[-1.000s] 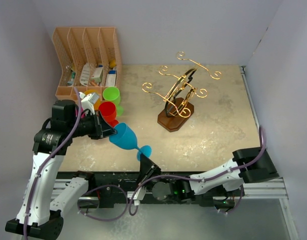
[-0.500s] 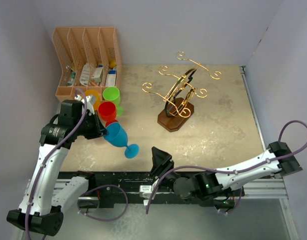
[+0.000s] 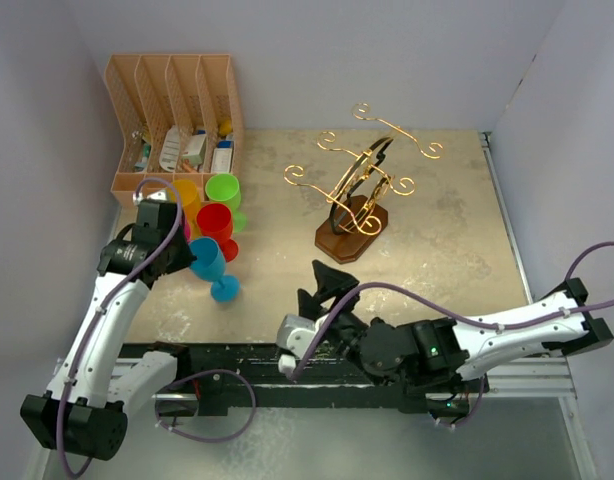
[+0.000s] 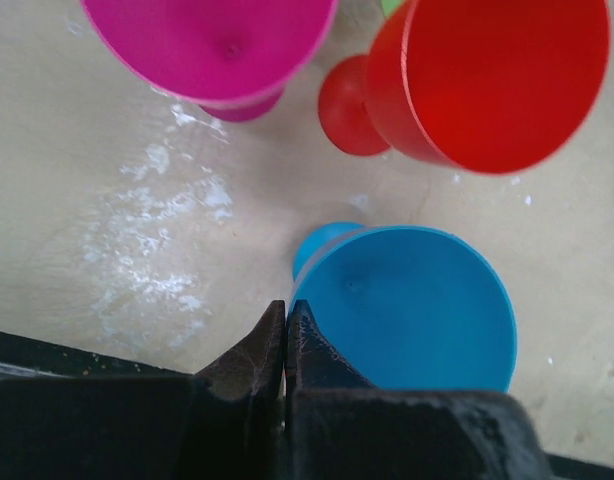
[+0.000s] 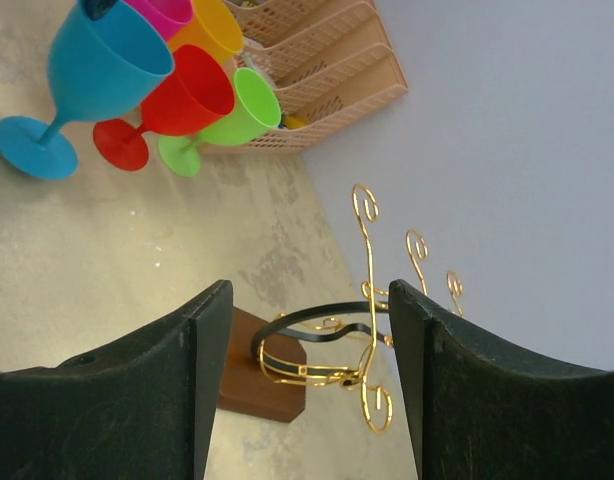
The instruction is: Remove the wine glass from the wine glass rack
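The blue wine glass (image 3: 209,262) is pinched at its rim by the left gripper (image 4: 287,318), fingers nearly together. It stands beside a red glass (image 3: 216,222), well apart from the wine glass rack (image 3: 355,190). The right gripper (image 5: 307,300) is spread wide, with nothing held.

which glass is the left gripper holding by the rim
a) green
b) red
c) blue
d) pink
c: in the left wrist view the left gripper is pinched on the rim of the blue wine glass.
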Action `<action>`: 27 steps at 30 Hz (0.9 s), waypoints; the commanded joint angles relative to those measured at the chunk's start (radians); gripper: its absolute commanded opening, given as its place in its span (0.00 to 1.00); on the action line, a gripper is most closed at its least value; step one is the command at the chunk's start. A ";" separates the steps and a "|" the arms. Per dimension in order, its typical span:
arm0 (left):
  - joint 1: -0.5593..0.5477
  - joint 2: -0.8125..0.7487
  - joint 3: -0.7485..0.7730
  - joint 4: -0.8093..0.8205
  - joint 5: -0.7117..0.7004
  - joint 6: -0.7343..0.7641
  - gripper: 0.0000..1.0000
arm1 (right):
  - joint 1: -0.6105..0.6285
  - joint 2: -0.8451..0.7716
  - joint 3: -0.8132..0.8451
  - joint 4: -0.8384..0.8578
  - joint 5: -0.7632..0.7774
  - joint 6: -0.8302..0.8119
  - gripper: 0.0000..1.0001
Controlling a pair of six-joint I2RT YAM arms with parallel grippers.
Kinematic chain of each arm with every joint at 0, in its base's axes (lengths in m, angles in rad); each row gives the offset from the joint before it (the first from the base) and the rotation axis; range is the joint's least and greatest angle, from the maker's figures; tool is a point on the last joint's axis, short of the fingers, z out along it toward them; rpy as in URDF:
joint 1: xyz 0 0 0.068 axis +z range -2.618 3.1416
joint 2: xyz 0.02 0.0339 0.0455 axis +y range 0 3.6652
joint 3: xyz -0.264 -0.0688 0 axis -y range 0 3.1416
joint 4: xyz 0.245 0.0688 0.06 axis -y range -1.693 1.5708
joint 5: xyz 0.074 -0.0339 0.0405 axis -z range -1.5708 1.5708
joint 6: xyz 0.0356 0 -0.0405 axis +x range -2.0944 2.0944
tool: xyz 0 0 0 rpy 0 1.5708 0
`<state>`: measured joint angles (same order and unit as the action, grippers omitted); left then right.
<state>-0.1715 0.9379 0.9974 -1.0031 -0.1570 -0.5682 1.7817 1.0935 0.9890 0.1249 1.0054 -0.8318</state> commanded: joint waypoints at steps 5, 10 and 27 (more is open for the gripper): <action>-0.003 0.033 -0.058 0.176 -0.245 0.008 0.00 | -0.051 -0.100 0.044 -0.039 0.041 0.123 0.65; -0.003 0.059 -0.064 0.188 -0.268 0.013 0.01 | -0.065 -0.116 0.039 -0.032 0.038 0.125 0.65; -0.003 0.016 -0.064 0.204 -0.271 0.005 0.59 | -0.100 -0.130 0.057 -0.061 0.012 0.170 0.65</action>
<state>-0.1715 0.9886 0.9119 -0.8238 -0.4080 -0.5583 1.6955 0.9806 1.0077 0.0586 1.0222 -0.7094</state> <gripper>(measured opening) 0.531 0.653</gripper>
